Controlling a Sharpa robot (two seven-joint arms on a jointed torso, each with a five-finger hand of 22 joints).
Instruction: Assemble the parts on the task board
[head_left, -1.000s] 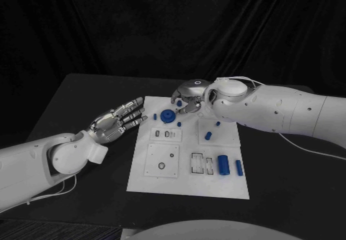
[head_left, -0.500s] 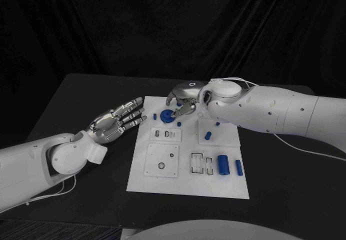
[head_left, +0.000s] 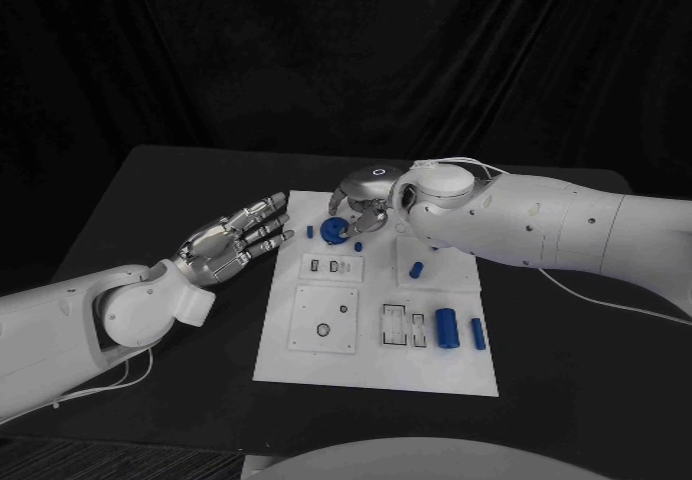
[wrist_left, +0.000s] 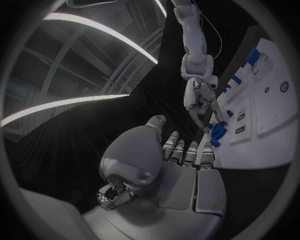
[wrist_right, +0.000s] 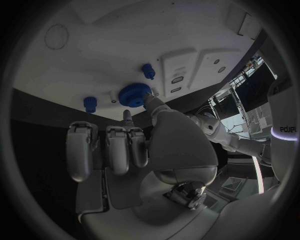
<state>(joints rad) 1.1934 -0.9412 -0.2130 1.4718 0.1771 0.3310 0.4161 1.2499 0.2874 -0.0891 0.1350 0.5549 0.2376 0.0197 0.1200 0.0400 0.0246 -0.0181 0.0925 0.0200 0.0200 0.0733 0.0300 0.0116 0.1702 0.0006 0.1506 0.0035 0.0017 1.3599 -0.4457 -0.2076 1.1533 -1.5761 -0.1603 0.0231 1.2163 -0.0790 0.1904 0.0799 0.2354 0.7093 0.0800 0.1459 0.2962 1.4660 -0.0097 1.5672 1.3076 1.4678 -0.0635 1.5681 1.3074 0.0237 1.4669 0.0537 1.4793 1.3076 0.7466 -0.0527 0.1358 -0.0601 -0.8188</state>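
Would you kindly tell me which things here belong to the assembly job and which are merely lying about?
Belonging to the job:
- white rectangular task board
- round blue gear-like part, touched by the right hand
- small blue peg
- two blue cylinders

Just there:
- black table
- left hand, open beside the board, holding nothing
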